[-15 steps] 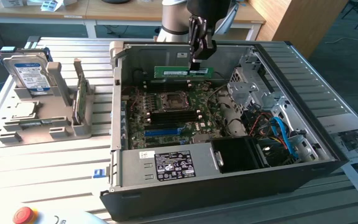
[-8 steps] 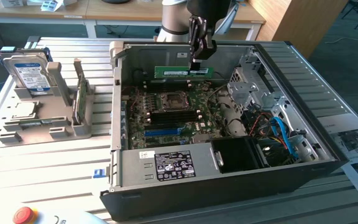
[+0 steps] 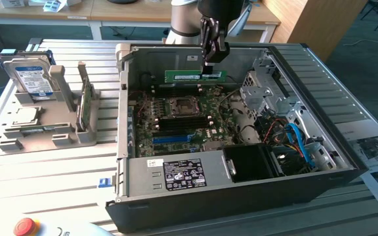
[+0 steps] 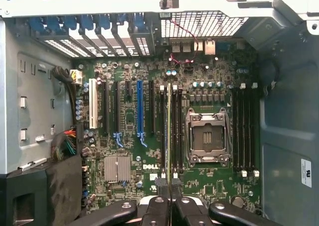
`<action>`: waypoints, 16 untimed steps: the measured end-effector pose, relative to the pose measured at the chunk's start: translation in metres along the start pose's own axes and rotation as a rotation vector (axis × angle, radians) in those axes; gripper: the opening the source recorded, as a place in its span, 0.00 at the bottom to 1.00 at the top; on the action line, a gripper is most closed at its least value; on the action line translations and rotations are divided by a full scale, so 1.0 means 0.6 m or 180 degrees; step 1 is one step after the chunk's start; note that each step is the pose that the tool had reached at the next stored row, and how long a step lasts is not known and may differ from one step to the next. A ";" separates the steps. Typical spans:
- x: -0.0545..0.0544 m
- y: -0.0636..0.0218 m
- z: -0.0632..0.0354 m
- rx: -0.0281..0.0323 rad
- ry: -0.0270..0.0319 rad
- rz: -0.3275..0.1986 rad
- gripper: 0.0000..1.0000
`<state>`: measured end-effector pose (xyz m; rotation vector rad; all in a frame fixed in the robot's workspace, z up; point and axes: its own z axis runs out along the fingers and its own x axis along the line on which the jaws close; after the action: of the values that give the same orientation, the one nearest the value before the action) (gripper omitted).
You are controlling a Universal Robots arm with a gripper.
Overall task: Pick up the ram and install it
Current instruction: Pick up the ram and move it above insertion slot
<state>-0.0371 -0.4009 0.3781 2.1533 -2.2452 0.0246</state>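
The gripper (image 3: 210,72) hangs above the open case (image 3: 241,196), over the middle of the board. Its fingers are squeezed in close, and they pinch the ram (image 3: 185,76) by one end. The ram is a long green stick, held level and on its edge, and most of it pokes out toward the exterior view's left.

It sits above the board (image 3: 202,135), on the near side of the socket (image 3: 183,104). From the wrist view I look straight down the ram's thin top edge (image 4: 169,126), with a black finger (image 4: 160,188) on each side of it. The stick lines up with the dark slots between the long blue slot (image 4: 140,106) and the socket. It does not touch a slot but floats well over them. More dark slots (image 4: 246,126) sit on the far side of the socket.

Blue wires (image 3: 299,140) curl in the case at the exterior view's right, well away from the ram. Outside the case, on the table (image 3: 51,172), a grey holder (image 3: 57,135) keeps a hard drive (image 3: 31,78) standing up. A red button (image 3: 25,226) sits at the near corner.
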 end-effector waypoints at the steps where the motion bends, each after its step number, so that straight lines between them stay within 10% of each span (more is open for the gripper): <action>1: 0.000 0.000 0.000 0.0000 0.0000 0.0000 0.12; 16: 0.002 0.001 0.000 0.0023 -0.0058 0.0011 0.12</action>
<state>-0.0377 -0.4018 0.3780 2.1620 -2.2622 0.0134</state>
